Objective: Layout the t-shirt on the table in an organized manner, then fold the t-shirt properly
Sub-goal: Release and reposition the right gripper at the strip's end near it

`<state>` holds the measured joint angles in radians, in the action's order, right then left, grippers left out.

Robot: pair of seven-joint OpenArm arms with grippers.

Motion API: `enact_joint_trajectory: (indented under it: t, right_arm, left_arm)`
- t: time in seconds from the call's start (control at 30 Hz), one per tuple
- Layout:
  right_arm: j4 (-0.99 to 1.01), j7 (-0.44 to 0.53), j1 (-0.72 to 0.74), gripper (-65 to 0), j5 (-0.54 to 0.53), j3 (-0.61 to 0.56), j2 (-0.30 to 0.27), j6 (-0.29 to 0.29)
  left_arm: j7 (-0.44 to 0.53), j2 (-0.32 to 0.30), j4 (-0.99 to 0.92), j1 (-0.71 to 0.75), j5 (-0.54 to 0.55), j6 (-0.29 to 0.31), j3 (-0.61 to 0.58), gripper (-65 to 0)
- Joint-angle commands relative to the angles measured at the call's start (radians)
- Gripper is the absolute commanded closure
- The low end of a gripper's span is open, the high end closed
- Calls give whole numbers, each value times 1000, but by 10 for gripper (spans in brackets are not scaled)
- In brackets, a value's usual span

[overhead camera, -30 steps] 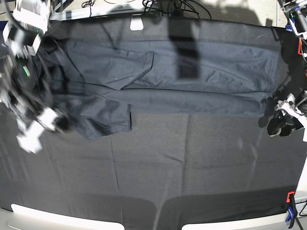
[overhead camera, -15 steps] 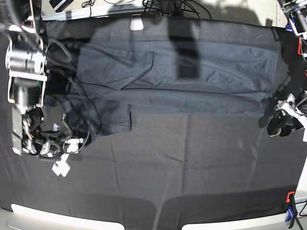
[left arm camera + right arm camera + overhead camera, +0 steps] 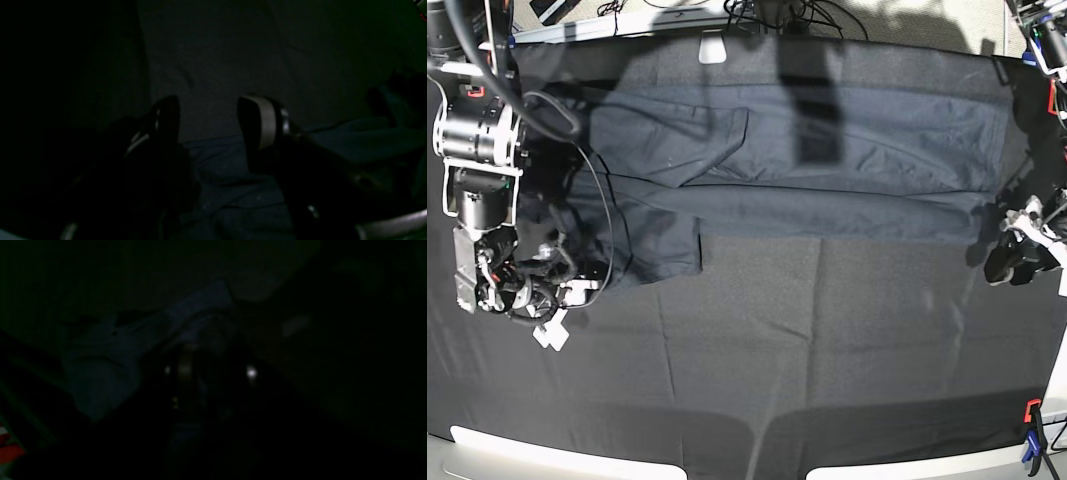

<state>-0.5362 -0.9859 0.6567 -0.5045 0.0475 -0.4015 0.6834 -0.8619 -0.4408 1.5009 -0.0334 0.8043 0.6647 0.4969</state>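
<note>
The dark charcoal short-sleeved t-shirt (image 3: 797, 160) lay spread lengthwise across the far half of the wide black-draped table (image 3: 827, 350). The left gripper (image 3: 208, 116) stood released at the shirt's hem end. The right gripper (image 3: 552, 325) hovered just beside the shirt's sleeve corner; its grasp could not be told.

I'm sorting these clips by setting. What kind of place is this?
Probably a robotics lab or workshop bench, not a home. The table is dressed in black cloth held by a clamp, loose cables trail along its far edge, and a t-shirt lies between two robot arms.
</note>
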Motion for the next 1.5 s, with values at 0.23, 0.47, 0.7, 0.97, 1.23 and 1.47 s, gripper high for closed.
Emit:
enact_joint_trajectory:
  t: [0.23,0.47,0.7,0.97,1.23,1.47]
  right_arm:
    - [-50,10,24,0,39,0,5,15]
    - [-283,-94,12,0,60,0,5,15]
    - [-406,-117,-32,0,60,0,2,15]
    - [-366,-39,-26,-333,61,0,-13,15]
    - [-151,62,-20,-332,67,0,-16,15]
    - [-103,42,-23,-298,139,-50,-8,15]
  left_arm:
    - [24,-19,17,-16,8,5,5,-292]
    - [24,-19,17,-16,8,5,5,-292]
    - [24,-16,17,-16,8,5,5,-292]
    - [13,19,17,-16,8,5,5,-292]
    - [13,25,17,-16,8,5,5,-292]
    - [14,25,17,-16,8,5,5,-292]
